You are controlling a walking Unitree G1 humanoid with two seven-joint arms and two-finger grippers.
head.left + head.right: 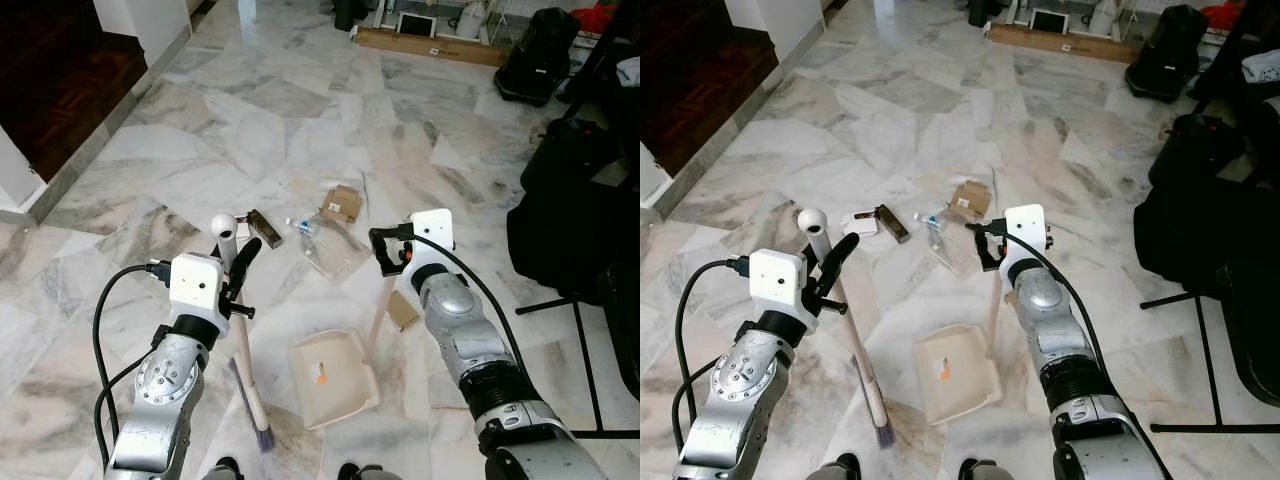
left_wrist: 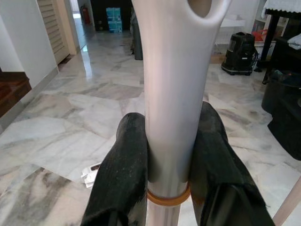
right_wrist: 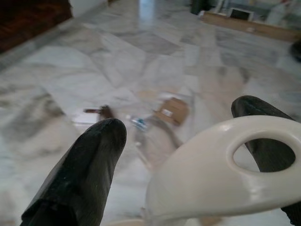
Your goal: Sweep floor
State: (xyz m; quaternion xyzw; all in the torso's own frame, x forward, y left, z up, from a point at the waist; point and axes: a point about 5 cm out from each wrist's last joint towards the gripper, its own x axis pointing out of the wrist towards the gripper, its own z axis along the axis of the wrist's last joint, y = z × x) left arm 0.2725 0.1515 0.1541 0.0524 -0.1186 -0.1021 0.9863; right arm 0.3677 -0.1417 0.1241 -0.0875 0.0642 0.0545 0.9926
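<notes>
Both tools are being stood ready behind the litter (image 1: 325, 228): left gripper (image 1: 238, 268) is clamping the broom (image 1: 245, 350), right gripper (image 1: 388, 250), fingers apart, is straddling the dustpan (image 1: 333, 378) handle.

Open marble floor (image 1: 280, 110) beyond the litter pile (image 1: 325, 235)

Past the pile the floor lies bare toward a cardboard box (image 1: 430, 45) at the far wall. To the pile's right, black bags (image 1: 570, 200) and a black stand's legs (image 1: 585, 350) crowd the way.
</notes>
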